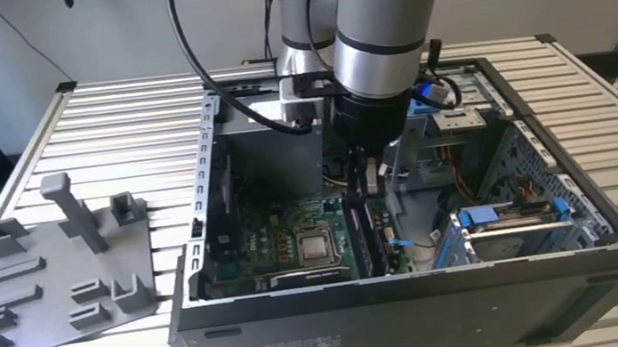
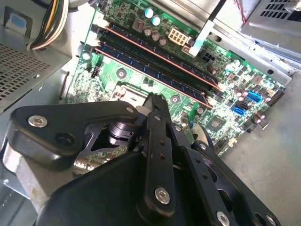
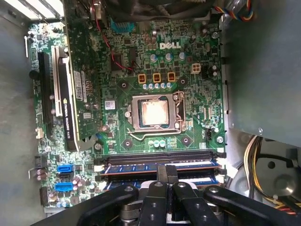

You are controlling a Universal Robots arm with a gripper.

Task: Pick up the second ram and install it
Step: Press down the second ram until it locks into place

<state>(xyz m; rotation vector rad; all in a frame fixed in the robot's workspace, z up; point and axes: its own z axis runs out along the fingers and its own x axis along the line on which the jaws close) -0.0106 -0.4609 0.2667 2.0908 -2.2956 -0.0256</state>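
Second ram: a long dark stick [image 3: 160, 168] lying in a motherboard memory slot, directly under the gripper's fingertips; also seen in the second wrist view [image 2: 155, 75].
Gripper: [image 3: 167, 176] lowered inside the case over the memory slots; fingers drawn close together at the stick's upper edge, though whether they grip it I cannot tell.
Motherboard: green [image 3: 188, 70], with a processor in its socket [image 3: 154, 113] near the slots.
Computer case: open-topped [image 1: 422, 302], on a slatted table [image 1: 133, 107].
Fixture plate: grey, pegged [image 1: 54, 279], at the exterior view's left of the case.
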